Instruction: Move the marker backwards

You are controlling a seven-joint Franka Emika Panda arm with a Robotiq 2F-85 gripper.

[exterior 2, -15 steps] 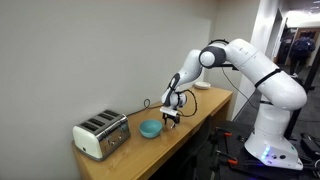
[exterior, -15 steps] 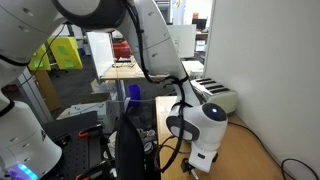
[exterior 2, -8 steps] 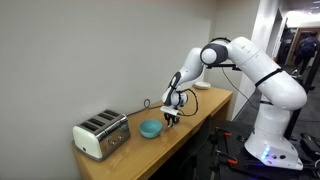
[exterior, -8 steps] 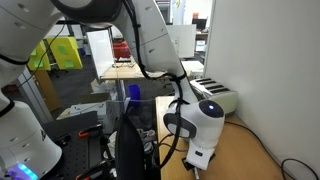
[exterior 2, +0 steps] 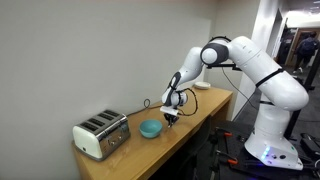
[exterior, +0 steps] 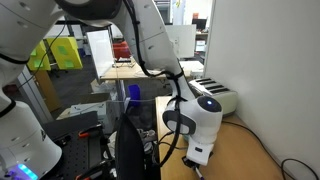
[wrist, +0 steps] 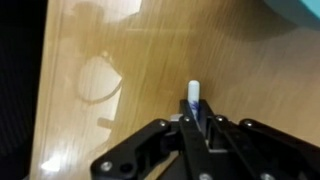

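Over the last second I have brought the arm up a little; in an exterior view the gripper (exterior: 196, 167) sits higher above the table (exterior: 250, 152) than it did, while from the other side its place over the table, just beside the teal bowl (exterior 2: 150, 128), has hardly shifted at all. The wrist view tells me what closing the gripper bought: the marker (wrist: 194, 97) now lies between the two fingers (wrist: 184, 128), its white rounded end poking out past the fingertips over the wood; the fingers look pressed in against it on both sides, so I read the gripper as clenched on the marker rather than merely straddling it. Whether the marker is resting on the table or already raised a hair off it I cannot tell from here; in both exterior views it is too small and too hidden by the gripper to make out. The bowl's rim shows at the top corner of the wrist view, apart from the marker; the toaster (exterior 2: 101, 134) stands well beyond the bowl. By my judgement the grasp is made and the move itself is not yet begun; what remains is to carry the marker backwards and set it down, keeping clear of the bowl.
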